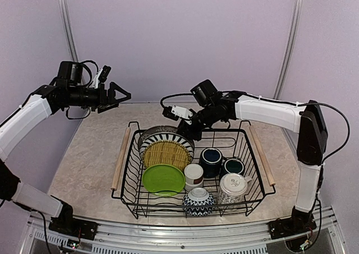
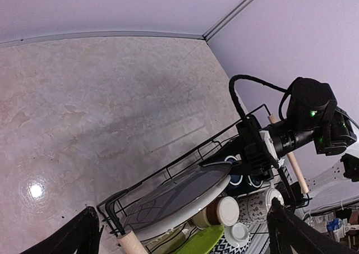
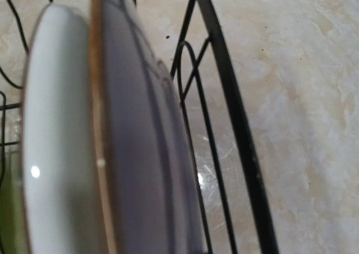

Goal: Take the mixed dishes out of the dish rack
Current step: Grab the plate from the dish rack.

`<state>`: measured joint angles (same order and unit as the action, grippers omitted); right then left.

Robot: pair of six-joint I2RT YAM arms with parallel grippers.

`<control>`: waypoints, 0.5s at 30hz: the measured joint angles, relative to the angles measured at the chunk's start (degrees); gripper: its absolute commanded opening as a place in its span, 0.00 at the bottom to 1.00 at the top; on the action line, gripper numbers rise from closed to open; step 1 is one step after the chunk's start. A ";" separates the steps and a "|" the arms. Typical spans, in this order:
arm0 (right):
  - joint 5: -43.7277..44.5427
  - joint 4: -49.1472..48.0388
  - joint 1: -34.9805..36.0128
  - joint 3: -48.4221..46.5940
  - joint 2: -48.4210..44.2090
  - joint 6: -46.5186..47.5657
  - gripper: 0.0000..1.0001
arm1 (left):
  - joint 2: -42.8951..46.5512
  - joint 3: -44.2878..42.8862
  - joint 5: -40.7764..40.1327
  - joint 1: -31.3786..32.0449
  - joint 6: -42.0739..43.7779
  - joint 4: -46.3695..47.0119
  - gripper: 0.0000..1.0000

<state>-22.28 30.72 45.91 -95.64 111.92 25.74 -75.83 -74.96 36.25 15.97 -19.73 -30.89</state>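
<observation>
In the rack (image 1: 227, 131), the striped plate (image 1: 165, 137) is being met by the right gripper (image 1: 189, 129), grip not discernible; the left gripper (image 1: 120, 96) is being held splayed above the far-left corner.

The black wire dish rack (image 1: 121, 157) is sitting on the table (image 1: 90, 164), with a wooden handle lying along each short side. In its left half four plates are standing on edge, front to back: lime-green plate (image 1: 163, 179), woven yellow plate (image 1: 166, 155), black-and-white striped plate (image 1: 168, 137), dark grey patterned plate. To their right, the dark blue mug (image 1: 211, 161) and teal mug (image 1: 232, 166) are sitting behind a brown-banded white cup (image 1: 194, 175), a patterned white cup (image 1: 233, 186) and the blue-white patterned bowl (image 1: 198, 202).
</observation>
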 measured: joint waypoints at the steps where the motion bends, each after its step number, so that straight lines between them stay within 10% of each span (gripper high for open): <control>1: -0.11 0.57 -0.04 -0.70 0.37 0.31 0.16 | -0.02 0.00 0.00 0.00 0.00 0.00 0.99; 15: 0.96 3.34 -0.57 -4.46 1.99 1.53 0.00 | -0.52 0.00 -0.02 0.02 0.00 0.02 0.99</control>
<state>-21.32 34.06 45.34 -100.09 113.91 27.27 -76.36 -74.96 36.23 15.99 -19.73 -30.87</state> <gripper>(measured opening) 0.096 0.989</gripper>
